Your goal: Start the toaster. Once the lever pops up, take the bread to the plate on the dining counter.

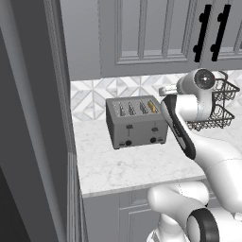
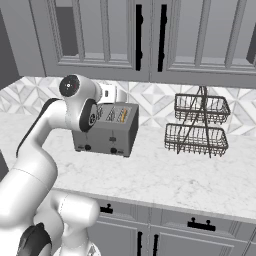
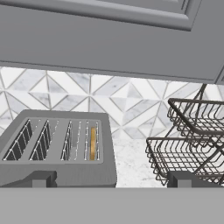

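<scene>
The grey four-slot toaster stands on the wall counter against the tiled backsplash. The bread sits low in its rightmost slot, with just its yellow-tan top edge showing. Two black levers, one of them, are on the front above round knobs. My gripper hovers above and just in front of the toaster's right end. It is open, its tips wide apart with nothing between them. The plate and the dining counter are out of view.
A two-tier dark wire basket rack stands right of the toaster. Grey wall cabinets hang close overhead. A tall grey panel bounds the counter's left end. Bare marble counter lies in front of the toaster.
</scene>
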